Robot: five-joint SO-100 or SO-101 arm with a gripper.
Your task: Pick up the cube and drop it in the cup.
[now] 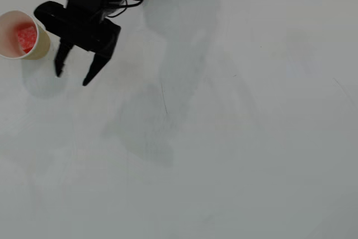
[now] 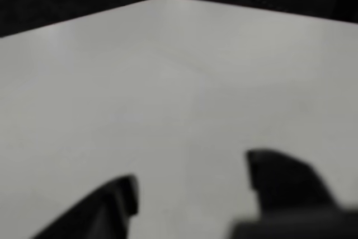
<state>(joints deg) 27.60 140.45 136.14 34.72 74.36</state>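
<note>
Inside one cup (image 1: 6, 22), one cube (image 1: 26, 36); beside it, tool (image 1: 72, 79) released, empty.

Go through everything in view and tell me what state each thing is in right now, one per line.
cube: lying inside the cup, not held.
cup: upright on the table, mouth open, holding the cube.
gripper: open and empty, fingers spread, beside the cup in the overhead view; the wrist view shows only bare table between its fingers.
table: otherwise bare white surface.

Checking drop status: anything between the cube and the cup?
Nothing visible. In the overhead view the cube already lies inside the cup. The tool is open and empty beside the cup, over bare table.
</note>
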